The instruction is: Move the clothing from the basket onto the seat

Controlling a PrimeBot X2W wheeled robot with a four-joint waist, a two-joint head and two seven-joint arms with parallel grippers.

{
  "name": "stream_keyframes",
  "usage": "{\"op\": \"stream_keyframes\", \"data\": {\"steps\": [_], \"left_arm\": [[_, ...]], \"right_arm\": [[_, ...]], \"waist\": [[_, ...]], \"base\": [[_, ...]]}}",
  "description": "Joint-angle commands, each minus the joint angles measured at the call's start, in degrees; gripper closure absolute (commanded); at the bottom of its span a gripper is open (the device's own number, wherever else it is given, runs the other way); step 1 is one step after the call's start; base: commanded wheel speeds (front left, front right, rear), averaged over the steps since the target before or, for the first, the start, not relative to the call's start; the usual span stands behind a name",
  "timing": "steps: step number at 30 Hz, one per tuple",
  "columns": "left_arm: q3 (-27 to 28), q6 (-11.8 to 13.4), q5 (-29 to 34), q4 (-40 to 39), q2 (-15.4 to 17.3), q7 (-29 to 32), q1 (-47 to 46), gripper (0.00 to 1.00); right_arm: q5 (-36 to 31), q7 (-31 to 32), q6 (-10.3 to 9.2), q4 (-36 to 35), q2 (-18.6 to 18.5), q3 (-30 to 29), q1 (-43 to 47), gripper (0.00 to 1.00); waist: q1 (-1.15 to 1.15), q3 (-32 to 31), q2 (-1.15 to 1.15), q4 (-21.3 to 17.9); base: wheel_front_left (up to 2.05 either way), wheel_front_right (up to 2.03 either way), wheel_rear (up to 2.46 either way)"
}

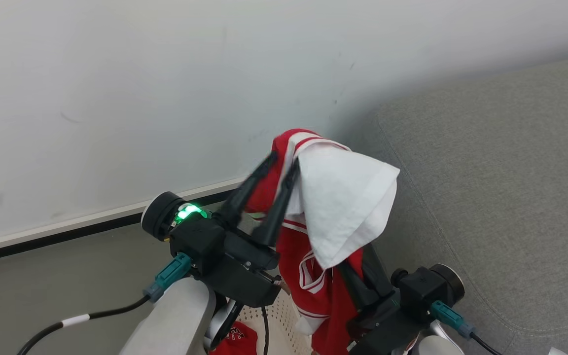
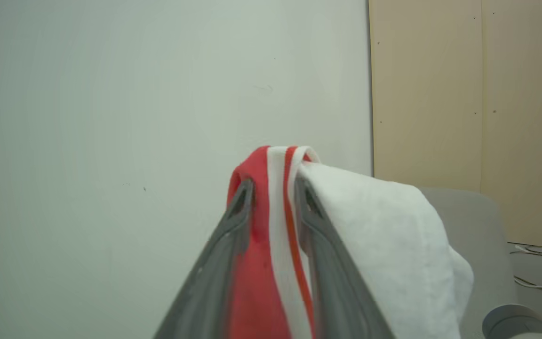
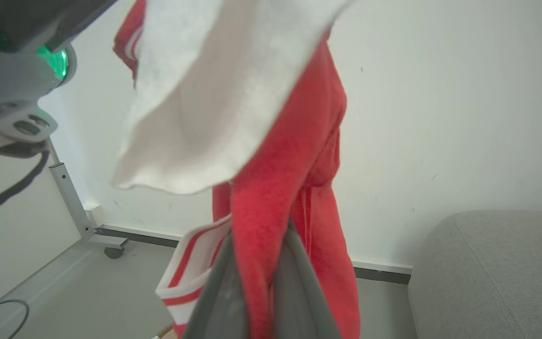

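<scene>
Aloft: the clothing (image 1: 331, 197), a red garment with a white panel, hangs between both grippers, over the basket (image 1: 286, 320) and short of the seat (image 1: 501, 172).
Left gripper (image 1: 285, 160): at the garment's top fold, fingers a little apart. Cloth fills the gap and drapes over the tips, and I cannot tell whether they pinch it.
Right gripper (image 3: 259, 254): lower down, closed tight on a red fold.
Basket: perforated wall beneath the arms, with a second red piece (image 1: 234, 339) inside.
Seat edge: rounded, just right of the hanging cloth, with the broad top stretching away rightward.
Room: wall (image 1: 116, 98) close behind, floor (image 1: 42, 281) running leftward along the baseboard.
</scene>
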Motion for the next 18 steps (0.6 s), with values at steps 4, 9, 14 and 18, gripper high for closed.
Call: {"op": "stream_keyframes", "data": {"steps": [4, 9, 14, 18], "left_arm": [[0.28, -0.36, -0.04, 0.82, -0.03, -0.24, 0.56, 0.0], [0.28, -0.73, -0.29, 1.65, -0.09, -0.24, 0.7, 0.0], [0.12, -0.87, -0.16, 2.07, -0.13, -0.24, 0.91, 0.0], [-0.03, -0.78, -0.06, 2.24, -0.16, -0.24, 1.07, 0.0]], "right_arm": [[0.06, -0.11, 0.02, -0.5, 0.08, -0.37, 1.03, 1.0], [0.21, -0.11, 0.03, -0.56, 0.29, -0.43, 1.22, 1.0], [0.46, -0.11, 0.02, -0.72, 0.27, -0.55, 1.59, 1.0], [0.55, -0.11, 0.03, -1.0, 0.08, -0.82, 1.73, 1.0]], "waist": [[0.0, -0.06, -0.01, 0.28], [0.0, -0.11, -0.01, 0.5], [0.0, -0.07, -0.01, 0.55], [0.0, 0.12, -0.01, 0.31]], "base": [[0.0, 0.0, 0.0], [0.0, 0.0, 0.0], [0.0, 0.0, 0.0], [0.0, 0.0, 0.0]]}}
